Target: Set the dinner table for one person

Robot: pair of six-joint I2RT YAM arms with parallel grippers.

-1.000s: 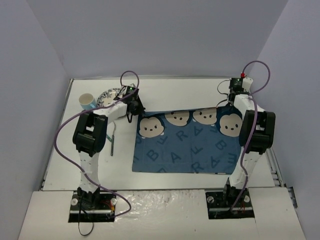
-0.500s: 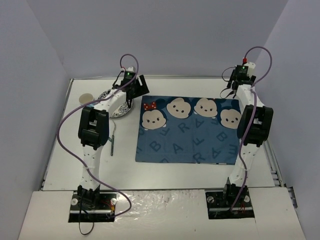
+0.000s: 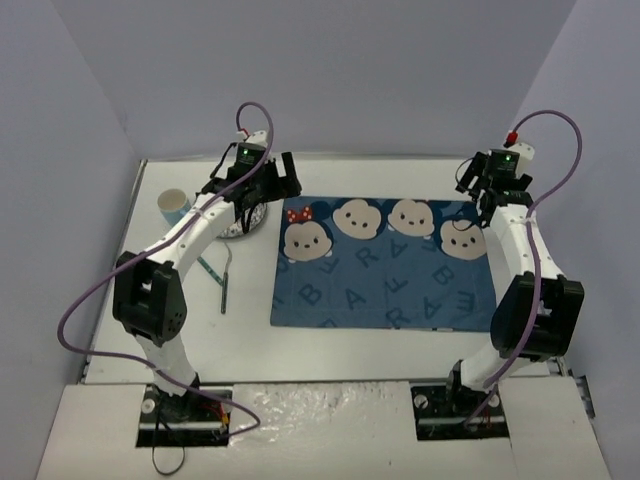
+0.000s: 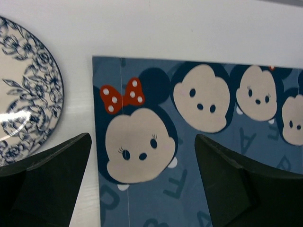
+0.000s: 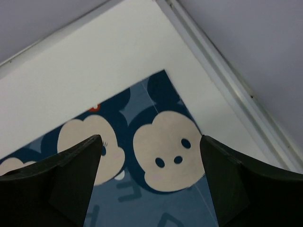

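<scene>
Grey-walled, the white dinner table (image 3: 350, 362) is carrying a blue cartoon-face placemat (image 3: 385, 265) at its middle. The left gripper (image 4: 142, 139) and the right gripper (image 5: 150, 138) are hanging over the mat's far corners, both with jaws spread wide. A blue-patterned plate (image 4: 23, 94) is lying toward the far-left corner, partly under the left arm. A cup (image 3: 173, 204) is standing nearer the left edge, and a metal utensil (image 3: 226, 280) is lying left of the mat.

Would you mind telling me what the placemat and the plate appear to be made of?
The placemat looks like thin cloth, matte, with printed cartoon faces and faint fold creases. The plate looks like glazed ceramic: white with a blue floral pattern and a glossy highlight, though melamine cannot be ruled out.
</scene>
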